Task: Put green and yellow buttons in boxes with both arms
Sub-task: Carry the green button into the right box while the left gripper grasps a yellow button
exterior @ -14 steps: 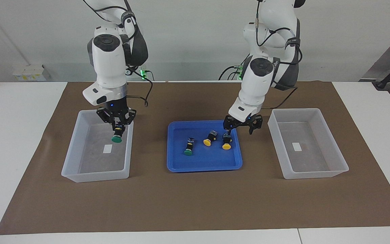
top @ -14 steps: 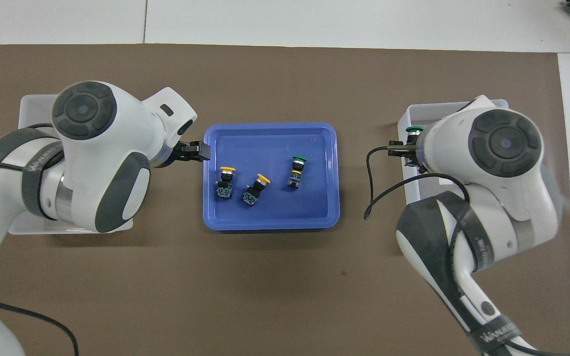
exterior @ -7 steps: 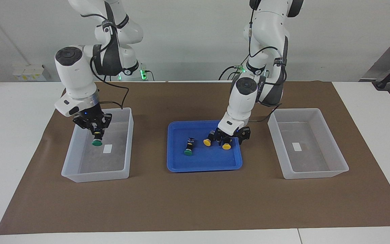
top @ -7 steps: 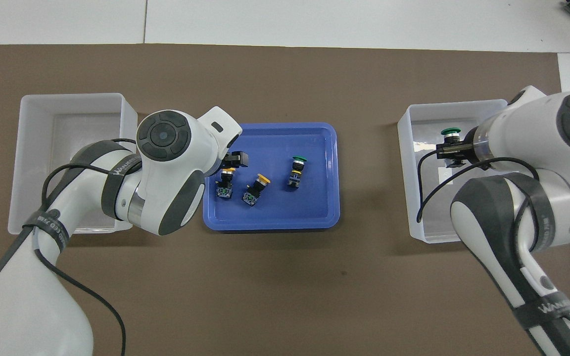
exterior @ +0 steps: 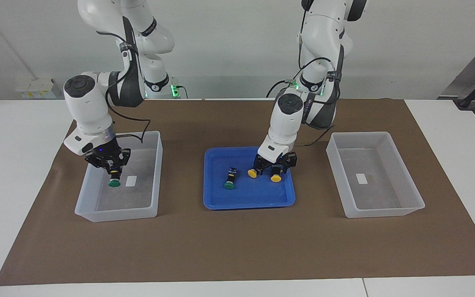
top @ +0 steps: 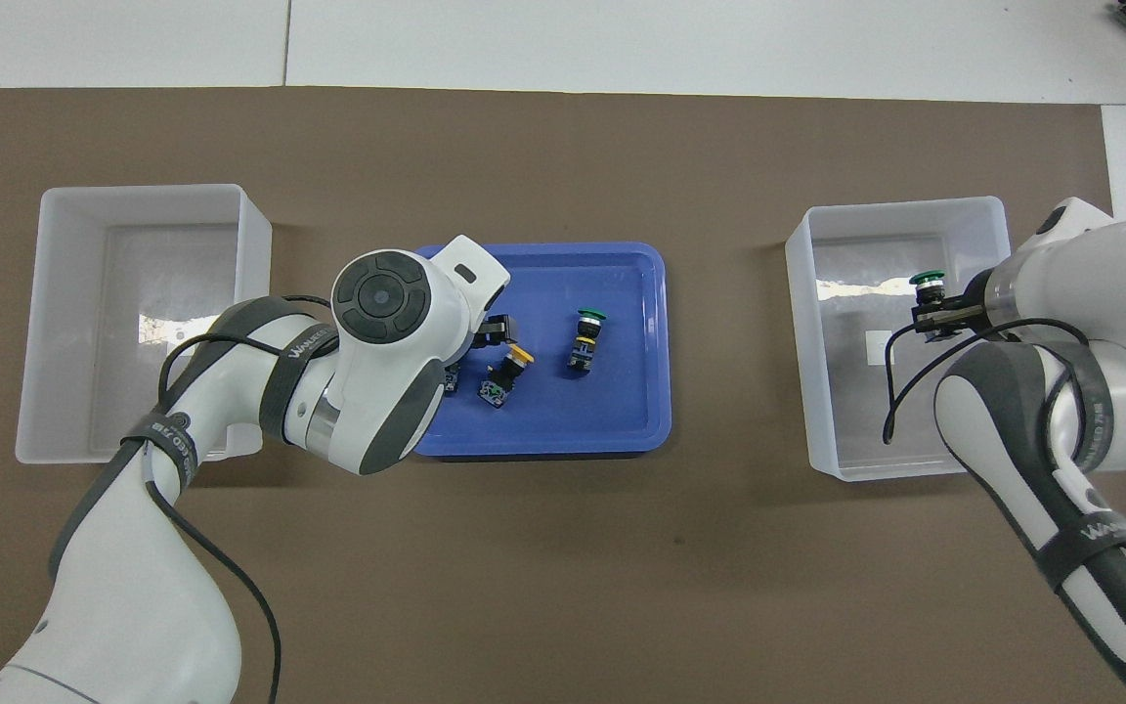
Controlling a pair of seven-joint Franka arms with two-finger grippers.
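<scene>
The right hand is clamped on a green button, over one box. The left hand, fingers apart, straddles a yellow button in the blue tray. Another yellow and green lie beside it.

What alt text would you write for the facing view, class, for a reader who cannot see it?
The right gripper holds a green button over one translucent box, while the left gripper is down over two yellow buttons in the blue tray. Another green button lies in the tray; the second box is empty.
</scene>
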